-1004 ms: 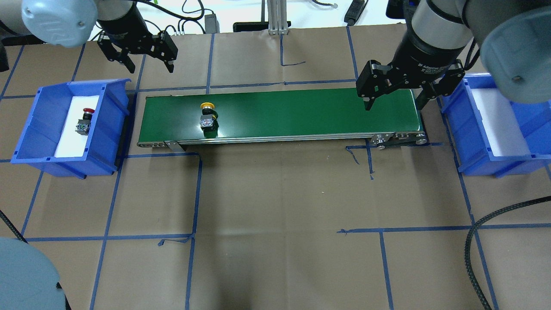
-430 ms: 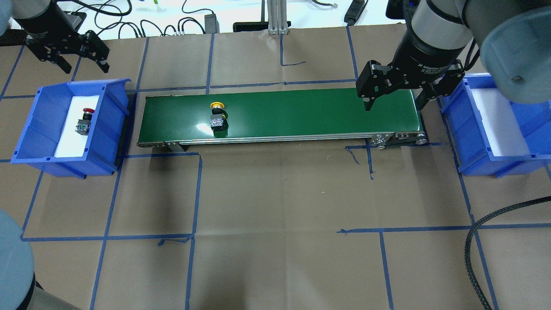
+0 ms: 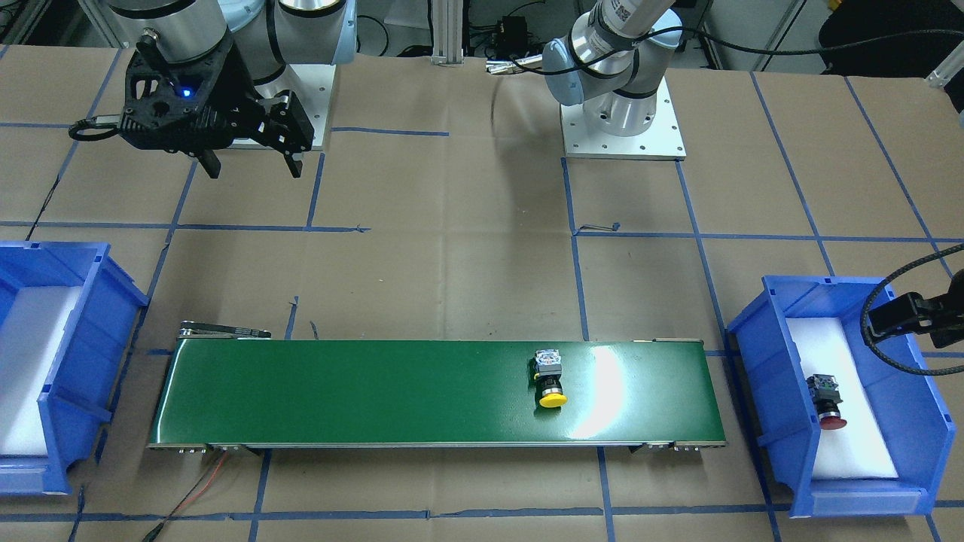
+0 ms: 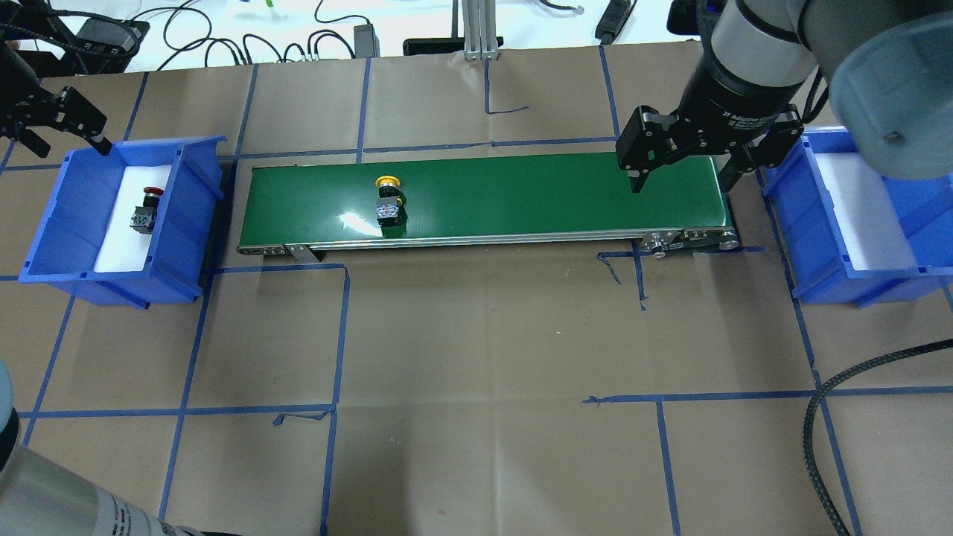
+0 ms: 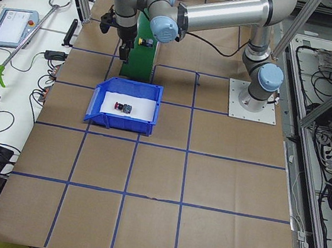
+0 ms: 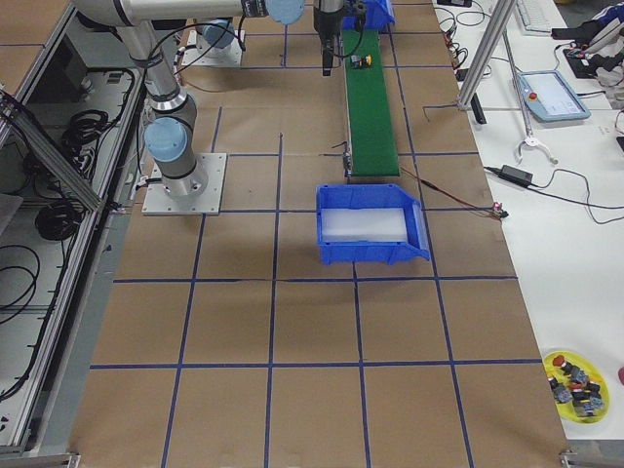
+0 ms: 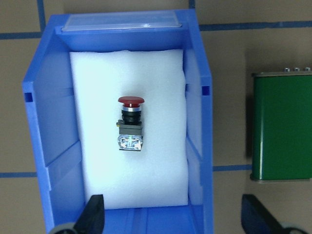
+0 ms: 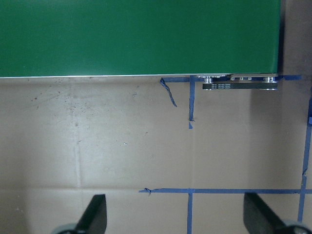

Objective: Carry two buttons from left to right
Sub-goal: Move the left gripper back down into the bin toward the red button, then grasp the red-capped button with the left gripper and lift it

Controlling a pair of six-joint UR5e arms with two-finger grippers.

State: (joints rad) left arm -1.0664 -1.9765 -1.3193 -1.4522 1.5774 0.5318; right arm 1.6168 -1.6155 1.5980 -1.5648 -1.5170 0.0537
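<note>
The yellow-capped button (image 4: 388, 199) lies on its side on the green conveyor belt (image 4: 521, 193), left of its middle; it also shows in the front view (image 3: 549, 378). The red-capped button (image 4: 145, 210) lies on white foam in the left blue bin (image 4: 190, 223), and is centred in the left wrist view (image 7: 130, 124). My left gripper (image 4: 67, 141) is open and empty, raised over the bin's far edge (image 7: 175, 217). My right gripper (image 4: 681, 179) is open and empty above the belt's right end (image 8: 176, 217).
The right blue bin (image 4: 811, 246) holds only white foam. A black braided cable (image 4: 819, 417) loops over the table's front right. Cables and an aluminium post (image 4: 476, 30) line the far edge. Blue tape lines cross the brown paper.
My left gripper has swung left, from behind the conveyor's left end to behind the left bin. The yellow button has travelled a little right along the belt. The right gripper has not moved.
</note>
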